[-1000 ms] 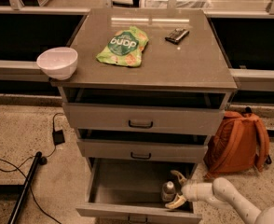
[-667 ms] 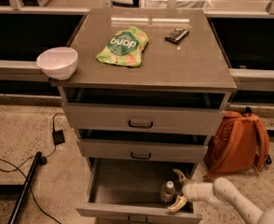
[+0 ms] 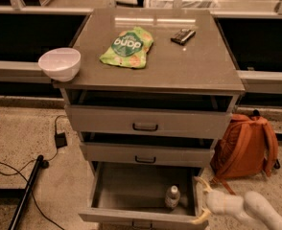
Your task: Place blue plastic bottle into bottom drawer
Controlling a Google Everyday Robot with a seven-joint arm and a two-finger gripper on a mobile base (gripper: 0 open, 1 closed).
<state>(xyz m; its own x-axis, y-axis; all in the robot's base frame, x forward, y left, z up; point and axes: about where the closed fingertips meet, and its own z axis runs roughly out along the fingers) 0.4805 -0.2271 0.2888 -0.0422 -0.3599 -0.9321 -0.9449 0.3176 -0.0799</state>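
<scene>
Having drawn back from the small clear bluish plastic bottle, the pale two-finger gripper hangs at the right wall of the deep grey metal bottom drawer, its curved fingers spread apart and empty. The white-capped bottle stands upright inside that open drawer, near its front right corner.
</scene>
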